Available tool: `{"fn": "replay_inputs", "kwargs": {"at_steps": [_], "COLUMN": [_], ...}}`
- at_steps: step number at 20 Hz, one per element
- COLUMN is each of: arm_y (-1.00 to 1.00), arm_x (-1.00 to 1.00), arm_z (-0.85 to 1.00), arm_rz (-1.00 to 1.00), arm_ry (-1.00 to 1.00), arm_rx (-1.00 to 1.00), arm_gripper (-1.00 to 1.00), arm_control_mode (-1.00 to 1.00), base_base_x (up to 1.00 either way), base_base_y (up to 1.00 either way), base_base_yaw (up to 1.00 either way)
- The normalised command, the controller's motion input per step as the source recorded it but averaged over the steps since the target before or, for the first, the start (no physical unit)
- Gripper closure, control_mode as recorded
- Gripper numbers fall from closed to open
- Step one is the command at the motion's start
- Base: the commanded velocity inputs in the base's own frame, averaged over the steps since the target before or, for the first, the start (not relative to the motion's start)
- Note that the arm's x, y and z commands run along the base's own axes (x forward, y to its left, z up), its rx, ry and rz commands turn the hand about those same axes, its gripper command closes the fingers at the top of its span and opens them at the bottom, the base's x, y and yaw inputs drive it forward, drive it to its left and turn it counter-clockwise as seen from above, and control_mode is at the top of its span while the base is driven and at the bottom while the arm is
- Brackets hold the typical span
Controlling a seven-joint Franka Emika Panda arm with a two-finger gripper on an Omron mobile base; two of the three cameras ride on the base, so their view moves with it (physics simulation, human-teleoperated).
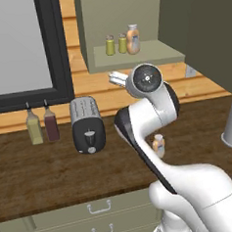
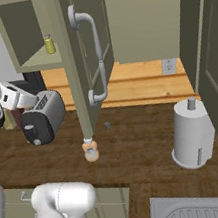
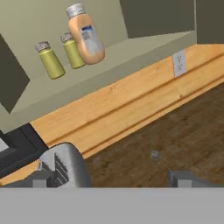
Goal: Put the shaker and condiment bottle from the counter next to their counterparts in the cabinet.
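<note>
On the olive cabinet shelf (image 1: 153, 54) two yellow-green, grey-capped shakers (image 3: 50, 60) (image 3: 72, 50) stand side by side, with a peach-orange bottle (image 3: 86, 38) right beside them. These are also the shakers (image 1: 110, 45) (image 1: 122, 43) and orange bottle (image 1: 133, 39) of the left base view. The matching condiment bottle (image 2: 91, 151) stands upright on the dark wood counter (image 2: 139, 151), below the open cabinet door; it is the condiment bottle (image 1: 159, 145) partly behind my arm. My gripper (image 3: 116, 179) (image 1: 115, 78) hangs open and empty below the shelf, above the toaster, apart from every bottle.
A silver toaster (image 1: 87, 125) sits on the counter under my hand. A tall yellow bottle (image 1: 34, 126) and a dark-red one (image 1: 51, 123) stand to its left. The open cabinet door (image 2: 89, 58) juts out. A paper towel roll (image 2: 192, 133) and a sink (image 2: 200, 211) lie to the right.
</note>
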Motion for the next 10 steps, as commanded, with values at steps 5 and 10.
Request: {"fn": "replay_inputs", "kwargs": {"at_steps": [5,10], "arm_y": [-0.02,-0.03], "arm_x": [-0.45,-0.30], "arm_z": [-0.09,-0.17], "arm_rz": [0.00,0.00], "arm_ry": [0.18,0.28], "arm_rx": [0.23,0.19], "arm_gripper": [-1.00,-1.00], "arm_control_mode": [-1.00,-1.00], "base_base_x": [0.00,0.00], "base_base_y": [0.00,0.00], "base_base_yaw": [0.00,0.00]}}
